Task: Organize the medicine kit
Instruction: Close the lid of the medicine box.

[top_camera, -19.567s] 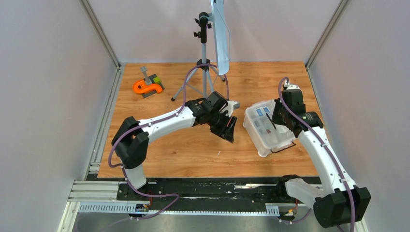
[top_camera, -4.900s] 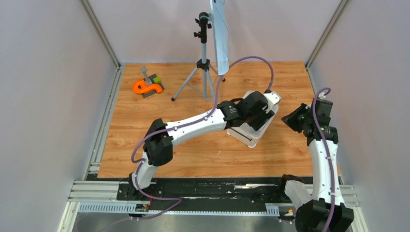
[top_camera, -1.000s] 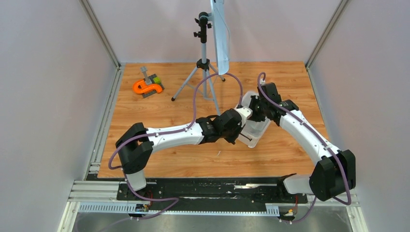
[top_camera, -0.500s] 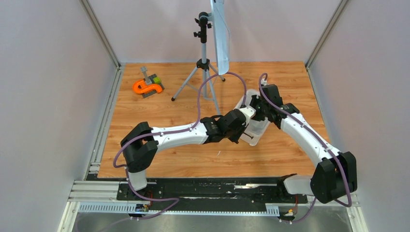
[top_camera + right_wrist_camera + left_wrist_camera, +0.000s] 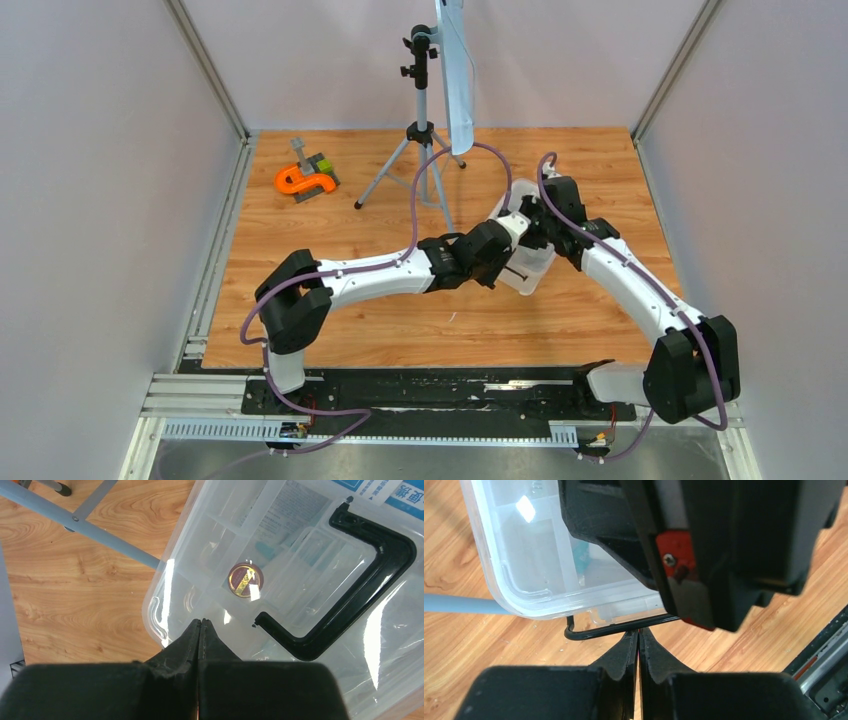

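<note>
The medicine kit (image 5: 532,270) is a white tub under a clear lid (image 5: 300,545), right of the table's centre and partly hidden by both arms. My left gripper (image 5: 510,268) is shut, and its tips (image 5: 638,633) touch the black wire clip (image 5: 589,633) at the tub's end (image 5: 524,555). My right gripper (image 5: 528,216) is shut, with its tips (image 5: 200,623) on the lid's corner beside the black handle (image 5: 360,585). A round gold-brown item (image 5: 245,579), a divided tray and blue-white packets (image 5: 395,490) show through the lid.
An orange-and-grey tool (image 5: 305,178) lies at the far left. A tripod (image 5: 425,150) holding a pale panel (image 5: 455,70) stands behind the kit, and one grey leg (image 5: 100,532) runs close to the tub. My right arm's black body (image 5: 734,545) hangs over the tub.
My left gripper has moved a little right and away from me, up against the kit's near end. The kit has moved left and away from me, and turned. My right gripper stays on the lid.
</note>
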Motion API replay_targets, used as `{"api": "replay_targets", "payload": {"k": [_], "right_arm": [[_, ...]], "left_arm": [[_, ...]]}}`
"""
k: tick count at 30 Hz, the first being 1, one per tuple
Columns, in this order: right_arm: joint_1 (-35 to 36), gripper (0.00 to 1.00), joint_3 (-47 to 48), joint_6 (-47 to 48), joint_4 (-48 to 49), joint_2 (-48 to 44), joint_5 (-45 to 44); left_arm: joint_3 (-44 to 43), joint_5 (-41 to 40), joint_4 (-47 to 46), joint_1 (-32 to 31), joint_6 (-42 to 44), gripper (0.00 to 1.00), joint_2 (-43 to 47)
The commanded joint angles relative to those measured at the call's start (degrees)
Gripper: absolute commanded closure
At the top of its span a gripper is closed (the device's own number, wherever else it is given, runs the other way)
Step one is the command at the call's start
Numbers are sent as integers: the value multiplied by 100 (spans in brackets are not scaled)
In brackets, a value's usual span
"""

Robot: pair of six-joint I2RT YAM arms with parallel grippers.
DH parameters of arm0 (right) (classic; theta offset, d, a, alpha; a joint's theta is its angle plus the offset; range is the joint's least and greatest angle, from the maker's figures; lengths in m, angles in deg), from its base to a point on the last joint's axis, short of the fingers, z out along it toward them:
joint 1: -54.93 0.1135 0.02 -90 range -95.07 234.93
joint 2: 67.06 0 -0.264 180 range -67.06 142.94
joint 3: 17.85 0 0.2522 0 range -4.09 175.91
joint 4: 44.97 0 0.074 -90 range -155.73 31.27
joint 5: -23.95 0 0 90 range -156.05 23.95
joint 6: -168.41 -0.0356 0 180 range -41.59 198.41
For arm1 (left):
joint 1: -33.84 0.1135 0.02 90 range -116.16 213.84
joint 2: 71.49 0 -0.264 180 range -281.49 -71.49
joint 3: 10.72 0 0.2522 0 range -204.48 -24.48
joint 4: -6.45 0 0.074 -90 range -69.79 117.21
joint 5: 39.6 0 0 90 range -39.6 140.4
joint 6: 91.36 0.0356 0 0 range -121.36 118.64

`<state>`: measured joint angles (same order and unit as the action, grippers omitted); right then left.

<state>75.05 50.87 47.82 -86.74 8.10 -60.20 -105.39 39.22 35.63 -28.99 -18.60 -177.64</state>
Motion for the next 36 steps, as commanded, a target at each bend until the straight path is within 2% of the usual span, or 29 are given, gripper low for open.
{"api": "replay_targets", "payload": {"k": [1, 9, 16, 21, 25, 31, 36], "right_arm": [[80, 100, -622, 152, -1772, 384, -198], [20, 100, 171, 174, -2106, 30, -551], [-633, 100, 1471, 390, -2013, 22, -862], [-1738, 100, 2264, 575, -1560, 938, -683], [-2304, 100, 3194, 692, -1341, 2116, -865], [-2592, 100, 4609, 721, -1347, 3473, -926], [-2584, 100, 5234, 768, -1403, 4216, -588]], "left_arm": [[-397, -596, -1036, 183, 173, 90, 49], [-135, -674, -1172, 181, 122, 89, 274], [-74, -548, -1220, 182, 20, 89, 232], [-140, -430, -1222, 182, -2, 89, 191], [-181, -386, -1179, 183, -12, 89, 170], [13, -308, -933, 178, -97, 89, 398], [320, -179, -693, 179, -171, 90, 537]]}}
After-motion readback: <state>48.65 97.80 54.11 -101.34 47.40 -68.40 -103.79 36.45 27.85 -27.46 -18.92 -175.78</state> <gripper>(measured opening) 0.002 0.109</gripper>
